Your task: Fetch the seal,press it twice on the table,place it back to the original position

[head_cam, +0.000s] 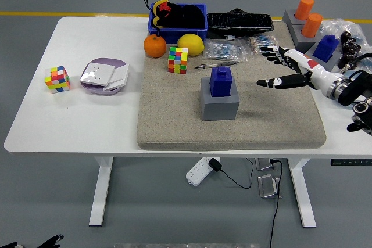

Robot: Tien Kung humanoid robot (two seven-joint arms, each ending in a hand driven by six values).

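One seal (221,81) sits apart from robot hand (283,68).

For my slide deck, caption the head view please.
Robot's right hand open beside the blue seal seated on its grey block holder on the beige mat.

Right arm (349,88) reaching in from the right edge, forearm angled toward the table's middle. Right hand (290,69) held above the surface, palm turned inward, fingers (269,52) spread and extended, thumb stretched out low to the left, grasping nothing. White shell over the back of the hand, black fingertips, silver wrist ring behind it.
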